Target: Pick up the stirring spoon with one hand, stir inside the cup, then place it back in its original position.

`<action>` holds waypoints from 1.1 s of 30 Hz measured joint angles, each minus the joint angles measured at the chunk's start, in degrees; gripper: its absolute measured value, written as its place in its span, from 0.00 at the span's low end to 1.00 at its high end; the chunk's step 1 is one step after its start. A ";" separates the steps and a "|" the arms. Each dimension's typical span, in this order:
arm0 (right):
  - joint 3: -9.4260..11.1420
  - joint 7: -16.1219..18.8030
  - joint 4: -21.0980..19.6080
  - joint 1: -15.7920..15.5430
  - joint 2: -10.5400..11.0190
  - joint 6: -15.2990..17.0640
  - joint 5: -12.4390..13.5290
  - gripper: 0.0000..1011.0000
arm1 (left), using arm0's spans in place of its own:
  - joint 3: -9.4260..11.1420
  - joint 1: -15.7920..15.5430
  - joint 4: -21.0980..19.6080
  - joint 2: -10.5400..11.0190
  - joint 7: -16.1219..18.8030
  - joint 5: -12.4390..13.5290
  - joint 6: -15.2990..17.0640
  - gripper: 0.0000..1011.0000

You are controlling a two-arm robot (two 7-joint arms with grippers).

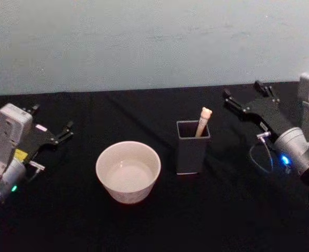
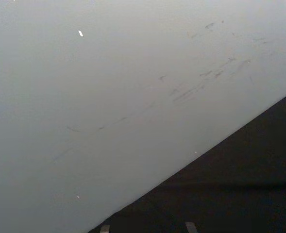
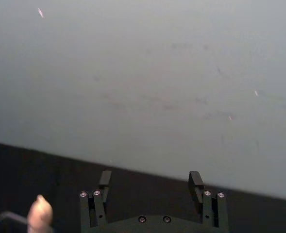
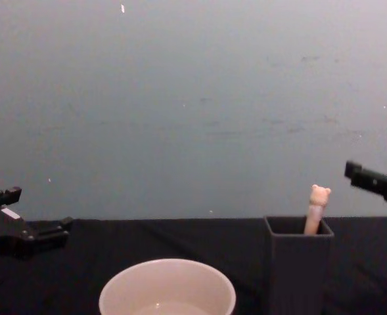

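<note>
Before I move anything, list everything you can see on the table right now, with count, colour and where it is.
cup: 1, pale cream, front centre of the table, left of the holder.
holder: 1, dark grey, square, upright, right of the cup.
stirring spoon: 1, cream handle with bear head, standing in the holder, leaning on its right wall.
table: 1, black cloth cover.
wall: 1, pale grey-blue, behind the table.
left gripper: 1, black, open, far left, apart from the cup.
right gripper: 1, black, open, back right, beyond the holder.
</note>
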 joint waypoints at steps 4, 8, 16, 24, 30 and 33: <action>-0.35 -0.63 1.51 0.00 -0.57 0.81 -1.26 0.99 | 0.00 0.00 0.00 0.00 0.00 0.00 0.00 0.99; -1.11 -0.51 3.43 0.05 -1.19 2.33 -2.57 0.99 | 0.00 0.00 0.00 0.00 0.00 0.00 0.00 0.99; -1.41 0.25 4.70 0.31 -1.63 3.59 -3.40 0.99 | 0.00 0.00 0.01 0.00 0.00 0.00 0.00 0.99; -1.39 0.25 4.47 0.31 -1.52 3.43 -3.36 0.99 | 0.00 0.00 0.00 0.00 0.00 0.00 0.00 0.99; -1.37 0.24 4.37 0.29 -1.49 3.31 -3.25 0.99 | 0.00 0.00 0.00 0.00 0.00 0.00 0.00 0.99; -1.36 0.23 4.33 0.29 -1.48 3.27 -3.21 0.99 | 0.00 0.00 0.00 0.00 0.00 0.00 0.00 0.99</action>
